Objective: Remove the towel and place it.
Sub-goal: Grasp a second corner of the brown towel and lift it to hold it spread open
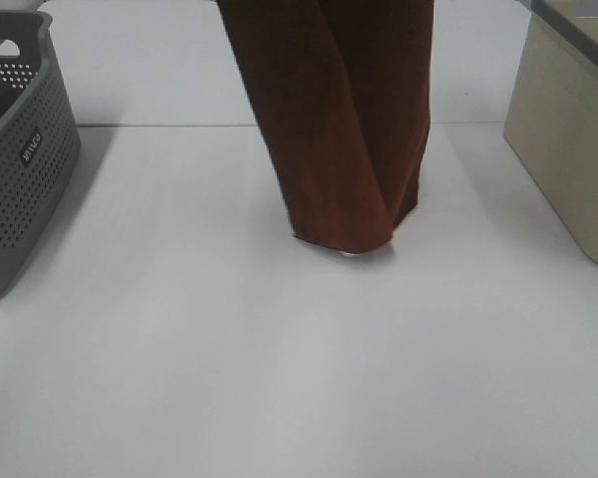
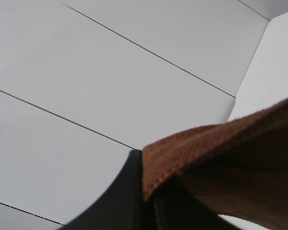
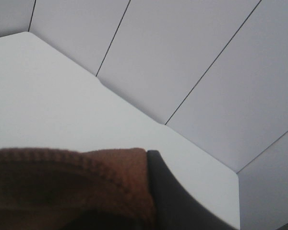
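The dark reddish-brown towel [image 1: 344, 119] hangs down from above the top edge of the exterior high view, folded lengthwise, its lower end just touching or hovering over the white table [image 1: 279, 358]. Both grippers are out of that view, above it. In the left wrist view a black finger [image 2: 127, 196] presses against the towel's hemmed edge [image 2: 221, 163]. In the right wrist view a black finger [image 3: 170, 196] presses against the towel's edge [image 3: 72, 187]. Each gripper looks shut on the towel. A bit of the white tag shows under the towel's lower end.
A grey perforated basket [image 1: 20, 159] stands at the left edge of the table. A cream box with a grey rim [image 1: 568, 129] stands at the right edge. Wall panels fill both wrist views behind the towel.
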`<act>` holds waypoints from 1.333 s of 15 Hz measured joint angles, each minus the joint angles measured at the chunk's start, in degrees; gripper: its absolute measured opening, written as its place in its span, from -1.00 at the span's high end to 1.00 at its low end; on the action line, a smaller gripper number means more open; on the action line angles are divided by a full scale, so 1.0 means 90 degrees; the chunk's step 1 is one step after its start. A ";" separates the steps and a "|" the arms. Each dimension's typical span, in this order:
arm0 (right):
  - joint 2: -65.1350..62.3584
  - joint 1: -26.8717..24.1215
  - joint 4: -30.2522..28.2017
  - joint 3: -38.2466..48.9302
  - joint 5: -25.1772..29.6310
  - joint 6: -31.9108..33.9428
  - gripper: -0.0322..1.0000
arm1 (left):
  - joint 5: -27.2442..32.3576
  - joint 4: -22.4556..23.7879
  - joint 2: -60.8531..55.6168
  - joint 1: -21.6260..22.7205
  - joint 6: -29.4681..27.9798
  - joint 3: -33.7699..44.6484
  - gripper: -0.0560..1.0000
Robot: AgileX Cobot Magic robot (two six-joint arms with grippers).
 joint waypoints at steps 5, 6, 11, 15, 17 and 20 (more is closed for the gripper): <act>0.0649 0.0000 -0.0891 0.0000 -0.1127 0.0376 0.92 | -0.1356 -0.0045 0.0573 0.0732 0.0000 0.0000 0.89; 0.0783 -0.0006 -0.0987 0.0000 -0.1445 0.0420 0.92 | -0.1693 -0.0057 0.0675 0.0853 0.0000 0.0000 0.89; 0.1432 -0.0503 -0.0929 0.0000 -0.2948 0.1267 0.92 | -0.3953 -0.0236 0.1477 0.1674 -0.0006 0.0000 0.89; 0.1821 -0.0987 -0.0547 0.0000 -0.4297 0.1770 0.92 | -0.5513 -0.0853 0.2387 0.2031 -0.0006 -0.0337 0.89; 0.2063 -0.1171 -0.0344 -0.0159 -0.4864 0.1833 0.92 | -0.5685 -0.1311 0.3132 0.2165 -0.0006 -0.1286 0.89; 0.2355 -0.1381 -0.0134 -0.0618 -0.5150 0.1846 0.92 | -0.5539 -0.1572 0.4310 0.2196 -0.0057 -0.3387 0.89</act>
